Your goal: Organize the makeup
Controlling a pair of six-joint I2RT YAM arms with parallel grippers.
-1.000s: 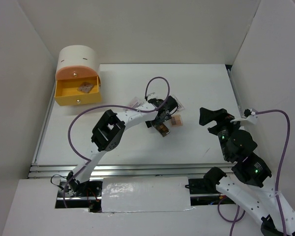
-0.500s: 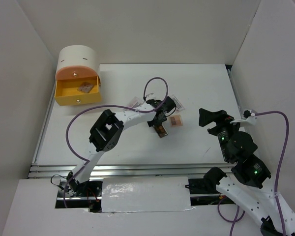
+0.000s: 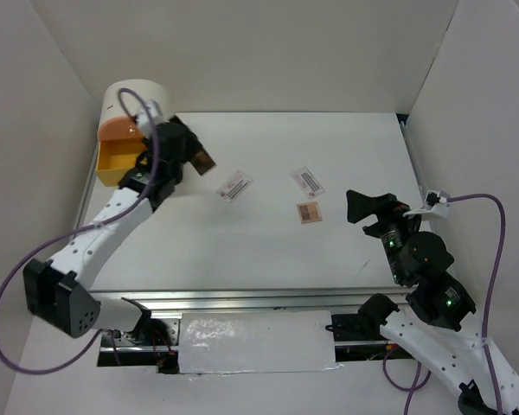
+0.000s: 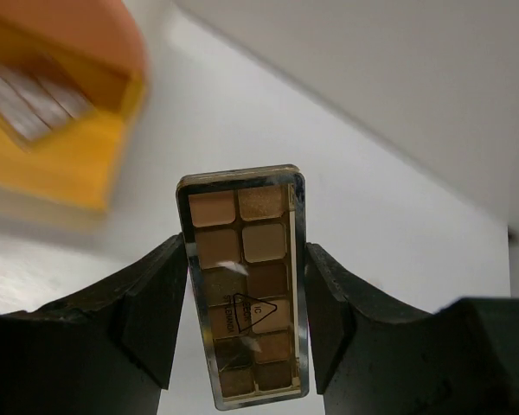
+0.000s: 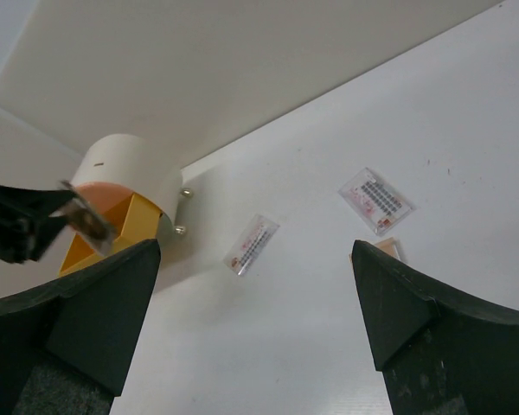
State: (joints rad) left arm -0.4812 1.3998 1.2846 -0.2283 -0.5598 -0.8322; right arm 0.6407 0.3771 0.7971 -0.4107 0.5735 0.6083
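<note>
My left gripper point(image 3: 193, 157) is shut on a long brown eyeshadow palette point(image 3: 201, 162), held in the air beside the open yellow drawer point(image 3: 110, 166). In the left wrist view the palette point(image 4: 245, 277) stands between both fingers point(image 4: 156, 303), and the drawer point(image 4: 56, 164) is blurred at the upper left. Two white printed sachets point(image 3: 234, 186) point(image 3: 307, 181) and a small square brown palette point(image 3: 309, 213) lie on the table. My right gripper point(image 3: 363, 207) is open and empty, right of the square palette. The right wrist view shows the sachets point(image 5: 252, 244) point(image 5: 376, 201) beyond its gripper point(image 5: 255, 259).
The rounded cream and pink drawer box point(image 3: 139, 105) stands at the far left corner, also in the right wrist view point(image 5: 125, 169). Blurred pale items point(image 4: 30, 95) lie in the drawer. White walls close in the table on the left, back and right.
My left arm has swung from the table's middle to the far left with the long palette in its jaws. The square palette stays on the table. The right arm has barely moved.
</note>
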